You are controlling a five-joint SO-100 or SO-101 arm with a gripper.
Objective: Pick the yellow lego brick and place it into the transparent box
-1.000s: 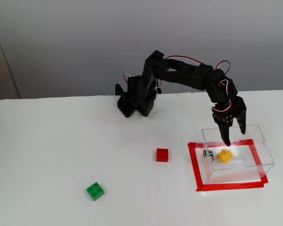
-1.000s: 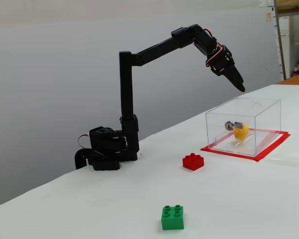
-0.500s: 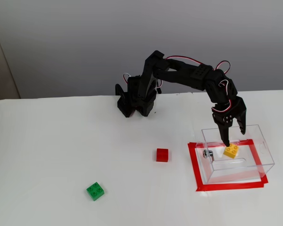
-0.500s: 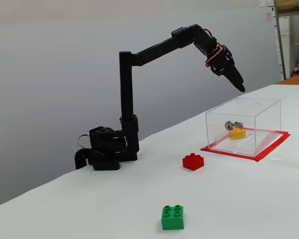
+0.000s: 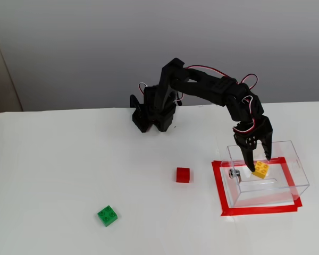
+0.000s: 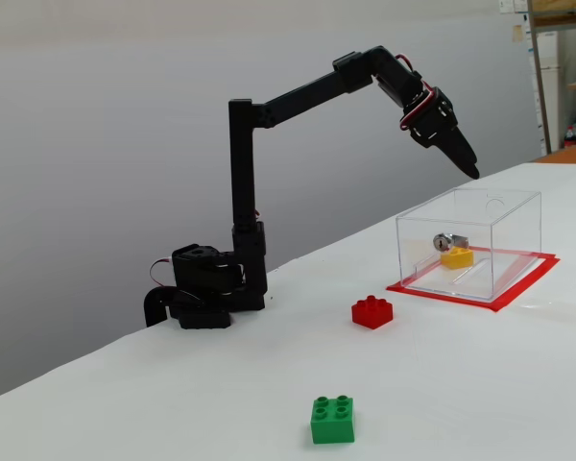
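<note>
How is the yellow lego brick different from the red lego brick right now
The yellow lego brick lies inside the transparent box, while the red lego brick sits on the open white table outside it. The yellow lego brick is directly below the open gripper; the red lego brick is well clear of the arm. They differ in colour, yellow against red. Both are small studded bricks resting flat and ungripped.
</note>
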